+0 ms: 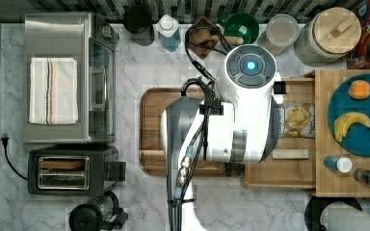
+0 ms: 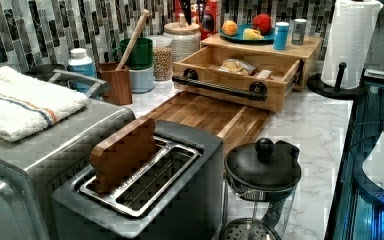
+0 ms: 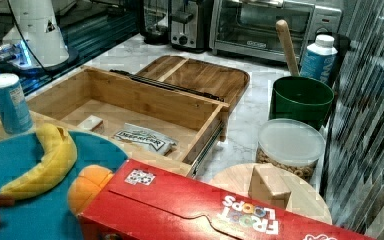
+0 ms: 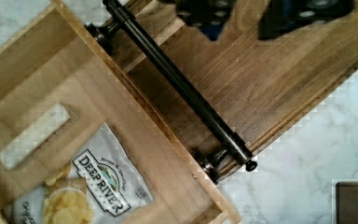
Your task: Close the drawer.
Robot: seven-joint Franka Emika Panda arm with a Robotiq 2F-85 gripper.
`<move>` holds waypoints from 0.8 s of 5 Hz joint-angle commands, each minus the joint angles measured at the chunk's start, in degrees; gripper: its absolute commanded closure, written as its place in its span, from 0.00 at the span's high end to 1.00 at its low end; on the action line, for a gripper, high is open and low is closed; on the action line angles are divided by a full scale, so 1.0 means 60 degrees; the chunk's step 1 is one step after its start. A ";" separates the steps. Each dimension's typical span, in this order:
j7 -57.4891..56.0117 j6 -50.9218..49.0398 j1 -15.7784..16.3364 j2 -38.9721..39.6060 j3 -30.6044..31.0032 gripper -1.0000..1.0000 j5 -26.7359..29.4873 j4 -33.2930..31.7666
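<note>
You see the drawer (image 2: 232, 75) pulled out over the cutting board (image 2: 207, 116), at the left view's upper middle, chip bag (image 4: 93, 186) inside. End effector (image 4: 251, 11) state: partly open.

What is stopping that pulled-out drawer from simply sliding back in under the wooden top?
Nothing visible. The drawer holds a chip bag and a small wooden block; both lie flat, below its walls. The cutting board lies in front of the black handle, not behind it.
</note>
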 commanded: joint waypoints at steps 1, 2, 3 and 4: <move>-0.2442 0.1400 0.0607 -0.0945 0.0575 1.00 -0.0001 -0.1591; -0.2797 0.1753 0.0837 -0.0960 0.0669 0.96 0.0023 -0.2010; -0.2992 0.2469 0.1022 -0.1014 0.0736 0.00 0.0111 -0.2641; -0.3012 0.3132 0.1085 -0.0968 0.0943 0.00 0.0137 -0.3150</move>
